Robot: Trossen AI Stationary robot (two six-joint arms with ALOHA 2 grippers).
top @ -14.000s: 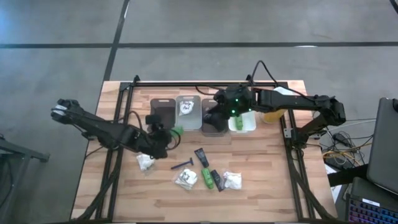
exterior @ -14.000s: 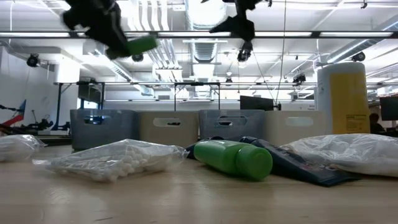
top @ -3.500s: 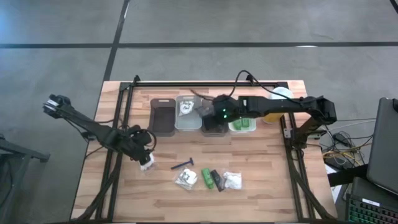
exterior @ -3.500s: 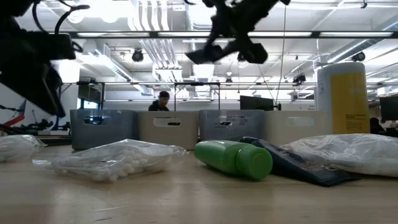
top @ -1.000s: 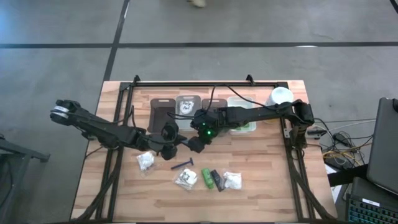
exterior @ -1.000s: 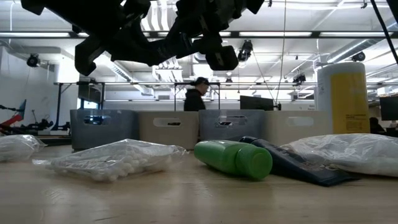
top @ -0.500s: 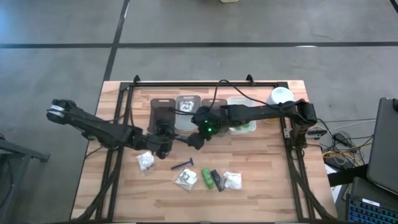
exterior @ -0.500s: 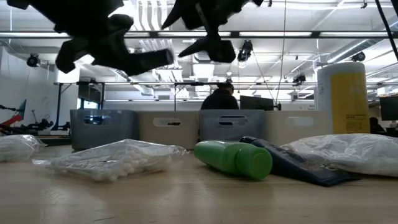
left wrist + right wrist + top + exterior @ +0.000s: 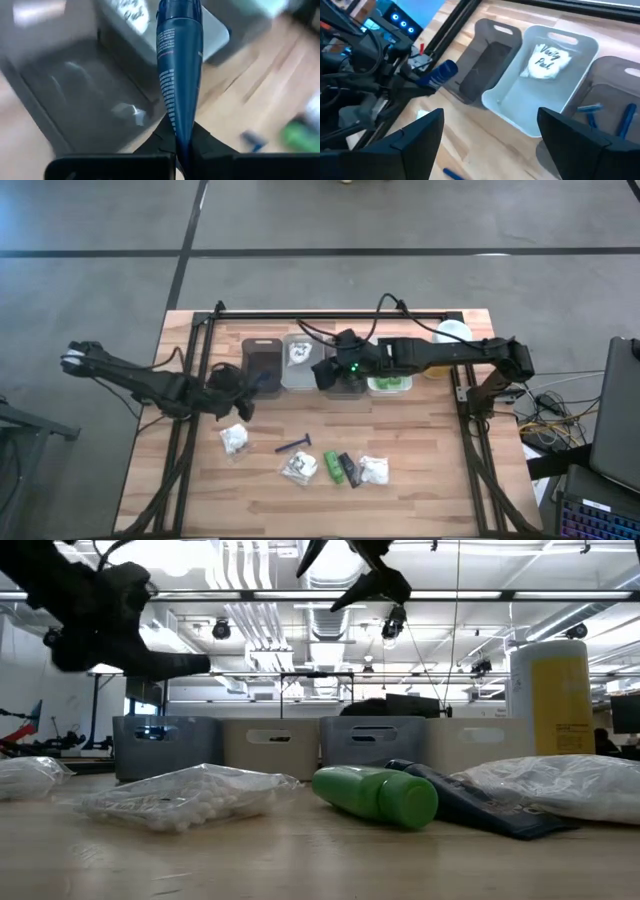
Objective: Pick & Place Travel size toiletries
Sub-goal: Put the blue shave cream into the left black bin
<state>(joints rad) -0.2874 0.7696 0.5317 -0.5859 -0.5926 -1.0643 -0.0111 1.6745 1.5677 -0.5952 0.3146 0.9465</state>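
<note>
A dark blue tube (image 9: pixel 179 65) is held in my shut left gripper (image 9: pixel 238 394), clear of the table beside the dark grey bin (image 9: pixel 262 363). My right gripper (image 9: pixel 487 142) hangs open and holding nothing above the bins (image 9: pixel 322 370). On the table lie white packets (image 9: pixel 233 439) (image 9: pixel 299 468) (image 9: pixel 374 470), a blue razor (image 9: pixel 293 445), a green bottle (image 9: pixel 333 467) and a black tube (image 9: pixel 347 467). The white bin (image 9: pixel 555 95) holds a packet (image 9: pixel 542 62), and the grey bin beside it holds razors (image 9: pixel 607 117). My left gripper pinches the tube's narrow flat end (image 9: pixel 181 137) between its two fingers. The fingers slant down from the table's left and lie in line with the tube. The tube juts forward past the fingertips, its wide end (image 9: pixel 179 10) toward the dark grey bin, lifted clear.
A white bin with green bottles (image 9: pixel 390 378) ends the row on the right. A tall yellow bottle with a white cap (image 9: pixel 450 335) stands at the far right. Bare wood lies along the near edge and between the bins and the loose items.
The two grippers met over the table's middle around the tube. My right gripper has opened, let go of it, risen and gone toward the far edge over the bins. My left gripper has drawn back toward the table's left with the tube, rolling as it went.
</note>
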